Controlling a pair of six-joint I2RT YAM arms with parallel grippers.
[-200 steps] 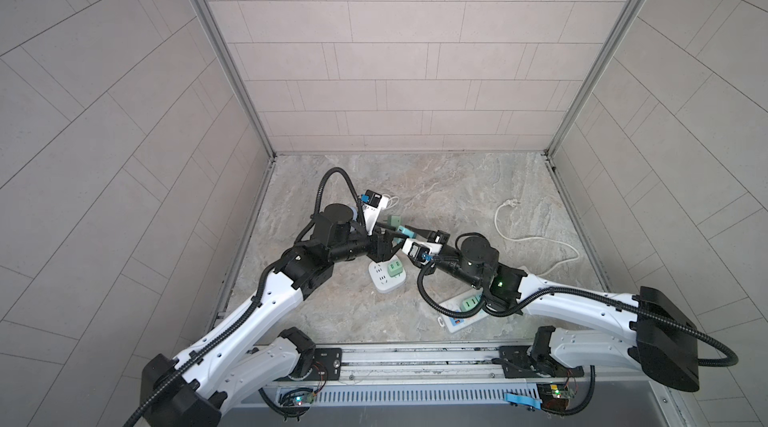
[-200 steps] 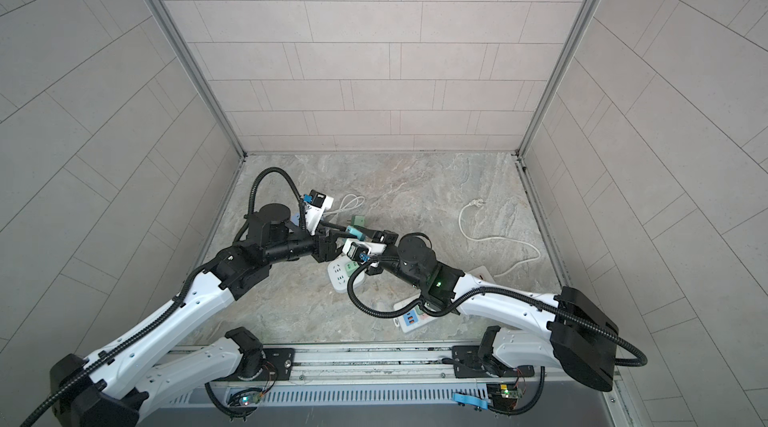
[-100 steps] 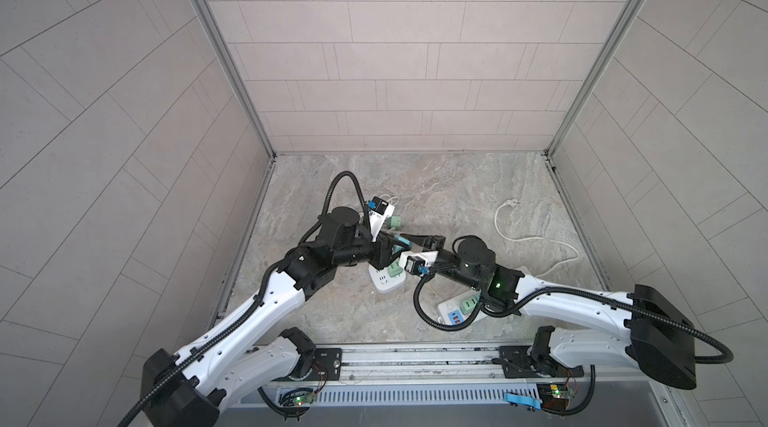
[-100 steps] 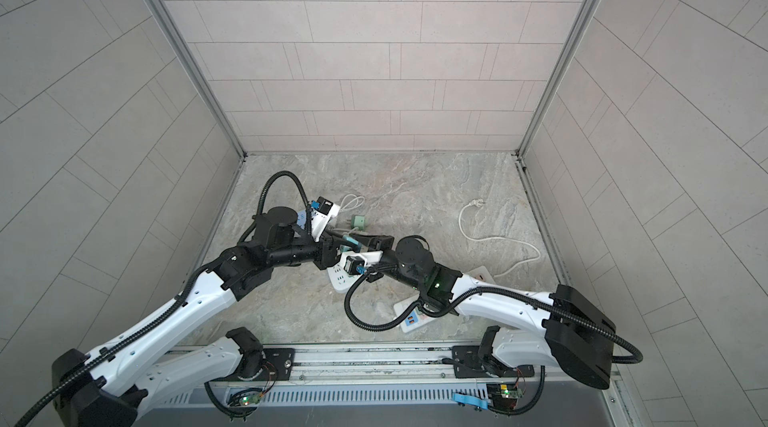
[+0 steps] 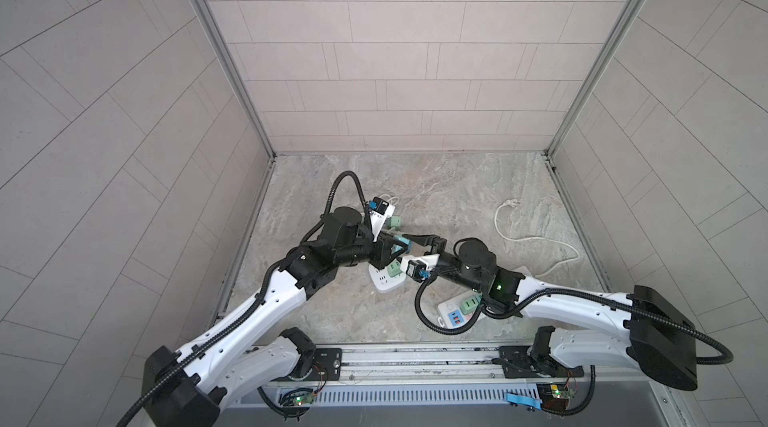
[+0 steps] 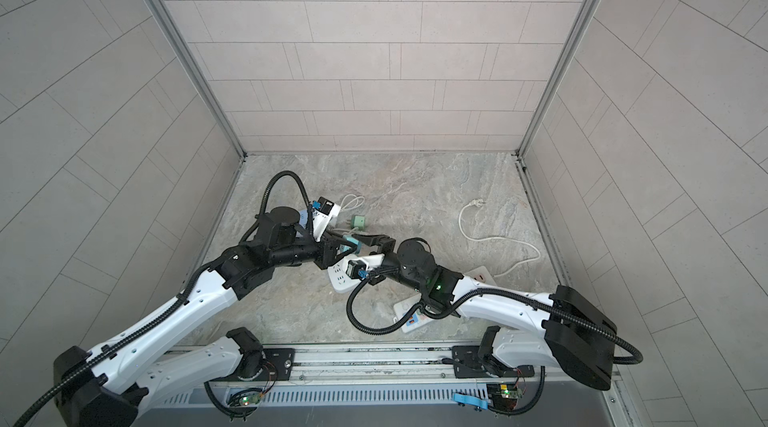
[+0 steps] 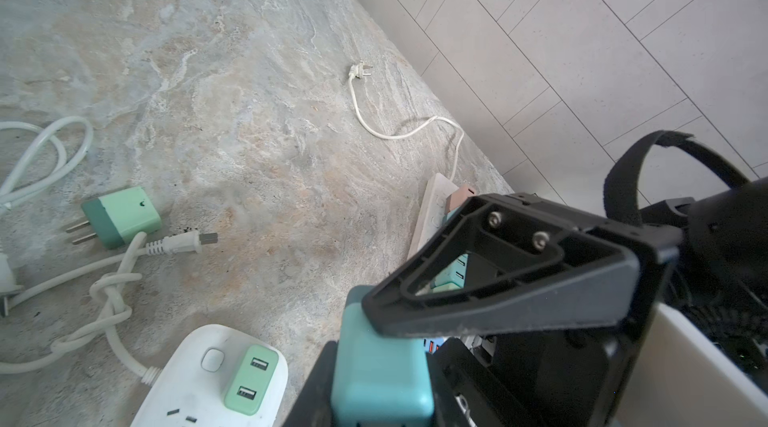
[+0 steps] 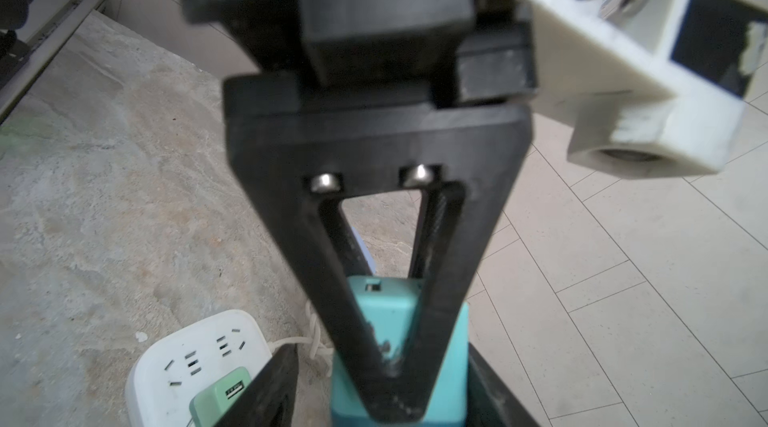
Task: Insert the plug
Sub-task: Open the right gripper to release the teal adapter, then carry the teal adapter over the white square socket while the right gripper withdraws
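Step in hand: hand-over of teal plug (image 8: 399, 312), held clear of the floor (image 7: 257, 121) between both arms; prongs hidden.
State of left gripper (image 5: 392, 247): clamped tight on the plug.
State of right gripper (image 5: 415, 239): partly open, gap showing on one side of the plug; probably letting go.
Likely target: white socket block (image 7: 195, 391), at 7 o'clock of the plug in both top views; pale green charger (image 7: 251, 379) seated, free slots beside it.
Next: draw right gripper clear, point prongs down, align over a free slot, press straight.

Pale beige rectangular-tiled walls (image 5: 395, 51) enclose three sides, joined by silver metal corner posts (image 5: 226, 59). The mottled grey-brown stone-patterned surface (image 5: 457, 196) lies evenly lit, shadows soft.
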